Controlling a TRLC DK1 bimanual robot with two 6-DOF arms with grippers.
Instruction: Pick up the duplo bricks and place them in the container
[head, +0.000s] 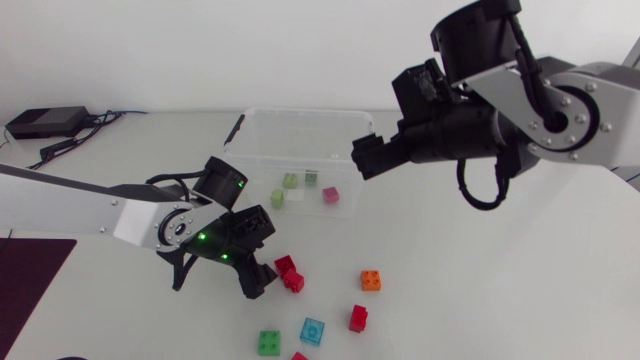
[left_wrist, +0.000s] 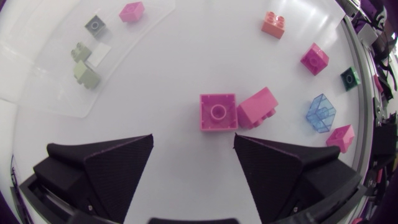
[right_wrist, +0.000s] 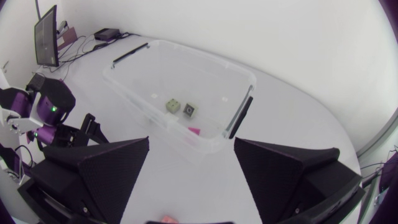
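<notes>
You've a few small plastic duplo bricks (head: 330, 195) in the clear plastic container (head: 300, 113), seven left on the white bench (head: 480, 300); left pincer (left_wrist: 193, 146) released above two red bricks (head: 289, 273), right pincer (right_wrist: 191, 149) released, empty.

desk (head: 480, 290): plain white
container (head: 262, 150): clear, without colour; black clips (right_wrist: 241, 116) at its ends
left gripper (left_wrist: 193, 137): matte black; small green lights (head: 203, 238) glow on the wrist behind it
right gripper (right_wrist: 191, 140): matte black
left arm (head: 70, 200): white, with black joints
right arm (head: 610, 110): silver-grey, with black joints
inside the container: pink brick (head: 331, 195), dark green brick (head: 312, 177), light green brick (head: 290, 181), pale green brick (head: 278, 198), flat white label (left_wrist: 99, 55)
on the desk: red pair (head: 286, 266), orange brick (head: 371, 281), single red brick (head: 358, 318), see-through light blue brick (head: 313, 331), bright green brick (head: 269, 342)
</notes>
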